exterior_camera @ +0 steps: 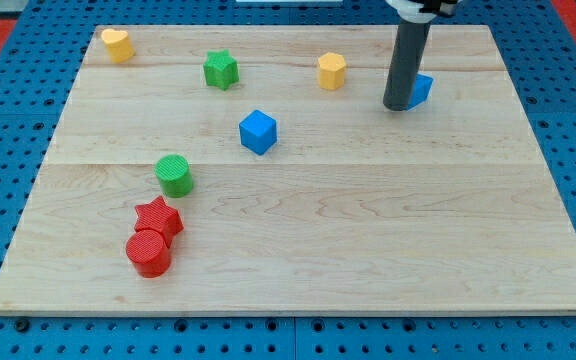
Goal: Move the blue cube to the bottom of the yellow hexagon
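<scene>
Pale wooden board (388, 240) carries a bright blue cube (258, 131) below-left of the yellow hexagon (332, 71); no jaws show.

Bright, even light is falling on the wooden board (368, 220) from above, leaving its pale grain clearly readable and free of glare. Shadows are staying short and soft: a small dark patch is hugging the base of the blue cube (257, 131) near the board's centre, and a faint one is sitting beneath the rod at my tip (400, 106) toward the board's upper right. Focus is holding sharp across the board. Its side edges are converging toward the view's top. The frame is cutting off the rod's upper part.
</scene>
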Tool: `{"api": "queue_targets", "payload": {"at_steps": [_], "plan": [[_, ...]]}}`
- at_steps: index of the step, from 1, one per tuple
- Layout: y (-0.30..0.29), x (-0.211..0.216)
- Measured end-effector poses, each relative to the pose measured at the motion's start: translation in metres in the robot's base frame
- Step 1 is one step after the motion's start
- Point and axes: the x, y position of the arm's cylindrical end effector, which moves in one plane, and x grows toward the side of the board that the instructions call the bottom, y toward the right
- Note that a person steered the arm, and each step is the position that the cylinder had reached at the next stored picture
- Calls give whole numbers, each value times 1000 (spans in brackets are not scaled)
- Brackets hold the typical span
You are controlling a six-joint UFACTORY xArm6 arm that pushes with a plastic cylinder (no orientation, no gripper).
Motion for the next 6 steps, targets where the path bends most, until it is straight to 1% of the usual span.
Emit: {"api": "queue_targets", "payload": {"at_steps": [1,2,3,4,5,6], "plan": [[31,2],[34,-3],[26,-18],[23,-21],[5,-9],[-46,103]]}}
